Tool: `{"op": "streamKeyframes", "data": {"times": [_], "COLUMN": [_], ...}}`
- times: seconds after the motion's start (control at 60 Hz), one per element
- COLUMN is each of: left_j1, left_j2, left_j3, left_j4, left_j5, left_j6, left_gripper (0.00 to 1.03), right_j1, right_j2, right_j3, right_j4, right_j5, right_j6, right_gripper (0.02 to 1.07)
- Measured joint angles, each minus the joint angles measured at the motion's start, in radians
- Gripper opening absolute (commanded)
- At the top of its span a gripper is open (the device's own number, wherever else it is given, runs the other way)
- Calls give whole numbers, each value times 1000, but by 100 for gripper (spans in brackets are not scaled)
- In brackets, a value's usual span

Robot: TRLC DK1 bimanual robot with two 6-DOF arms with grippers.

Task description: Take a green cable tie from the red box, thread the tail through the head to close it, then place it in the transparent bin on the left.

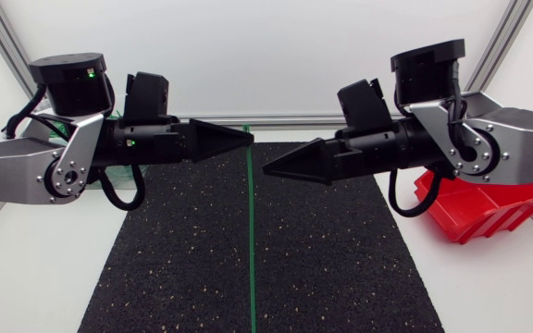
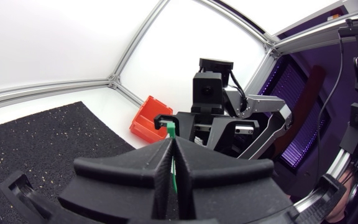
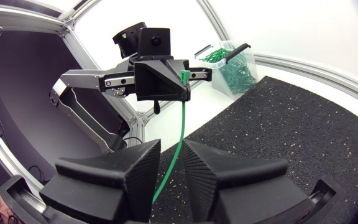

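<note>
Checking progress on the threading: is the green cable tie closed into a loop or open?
Open. The cable tie runs as one straight strip from the left gripper, which pinches its head end; no loop shows.

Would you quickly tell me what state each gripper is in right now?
Left gripper: shut on the green cable tie.
Right gripper: open; the tie hangs just beyond its fingertips.

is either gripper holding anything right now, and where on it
The left gripper is shut on the green cable tie, just below its head; the tail hangs down. The right gripper is open, holding nothing.
</note>
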Motion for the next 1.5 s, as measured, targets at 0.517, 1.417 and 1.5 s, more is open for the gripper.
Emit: {"op": "streamKeyframes", "data": {"times": [0.517, 1.417, 1.5], "left_j1": [117, 212, 212], "left_j2": [0, 188, 193], "left_j3": [10, 208, 208], "left_j4": [-111, -385, -385], "left_j5": [43, 305, 308], "left_j6": [0, 47, 58], "left_gripper": [3, 3, 3], "right_j1": [72, 42, 42], "right_j2": [-83, -117, -116], "right_j3": [-24, -91, -113], "right_j4": [-267, -84, -12], "right_j5": [404, 674, 676], "right_j6": [-544, -1309, -1389], "right_gripper": [104, 103, 103]}}
